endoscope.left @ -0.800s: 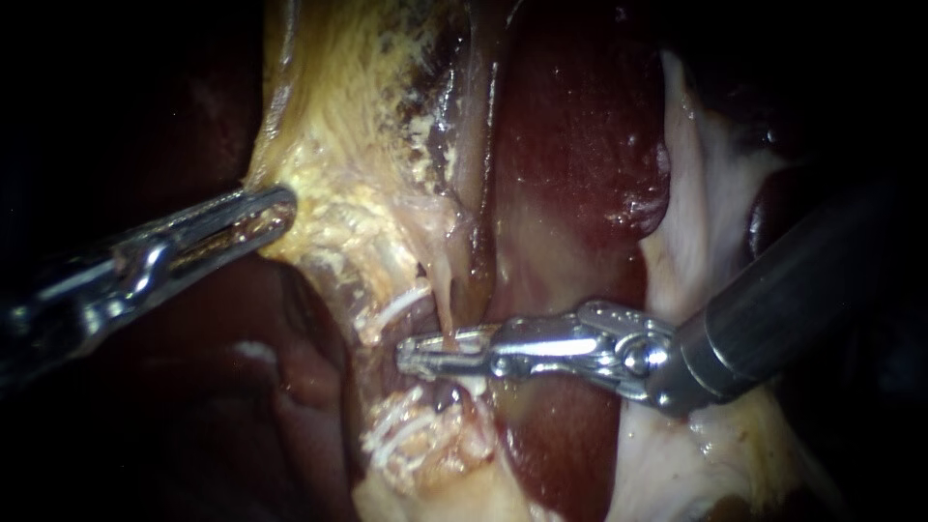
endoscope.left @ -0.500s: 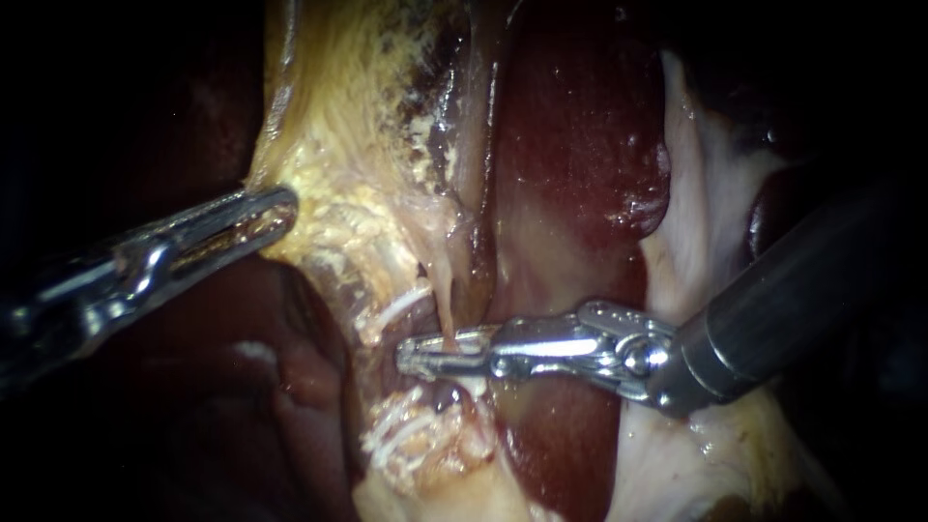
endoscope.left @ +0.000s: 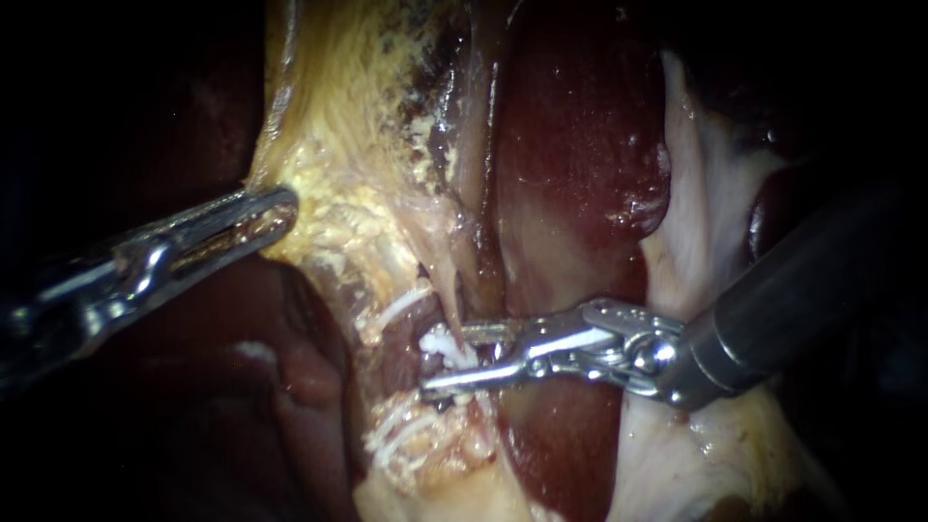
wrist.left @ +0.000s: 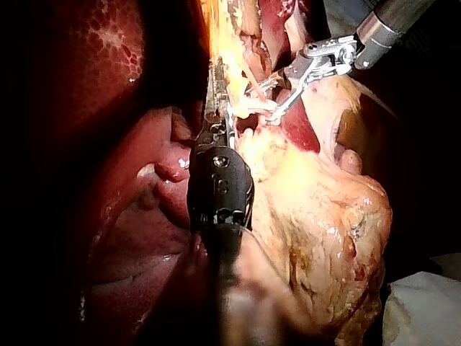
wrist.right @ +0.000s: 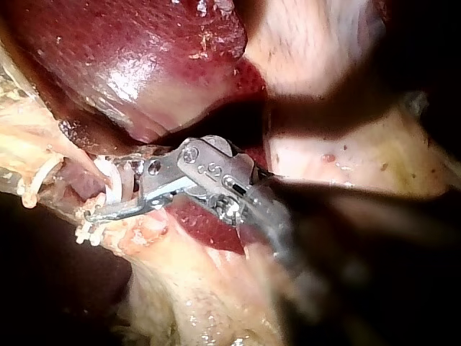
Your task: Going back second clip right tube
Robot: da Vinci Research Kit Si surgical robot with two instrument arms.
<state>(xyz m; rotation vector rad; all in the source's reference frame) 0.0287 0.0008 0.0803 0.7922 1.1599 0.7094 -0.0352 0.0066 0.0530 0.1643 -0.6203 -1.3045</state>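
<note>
In the endoscope view my right instrument [endoscope.left: 445,360] comes in from the right, jaws open. A white clip [endoscope.left: 443,346] sits between them on a thin pale tube [endoscope.left: 447,290]. The right wrist view shows the same clip [wrist.right: 113,184] inside the open jaws of my right instrument [wrist.right: 108,189], across the tube. My left instrument [endoscope.left: 271,215] enters from the left, its jaws shut on the edge of the yellowish tissue [endoscope.left: 329,145]. In the left wrist view, my left instrument [wrist.left: 216,108] lies along this tissue, with my right instrument [wrist.left: 277,101] beyond it.
Three more white clips, an upper clip [endoscope.left: 401,304] and two lower clips close together, sit on the strand to the left of the tube. The dark red liver [endoscope.left: 580,145] lies behind. Pale tissue [endoscope.left: 696,222] hangs beside the right shaft.
My right instrument's jaws, shut across the tube before, have opened, and a white clip now shows on the tube between them. The left instrument has not moved.
</note>
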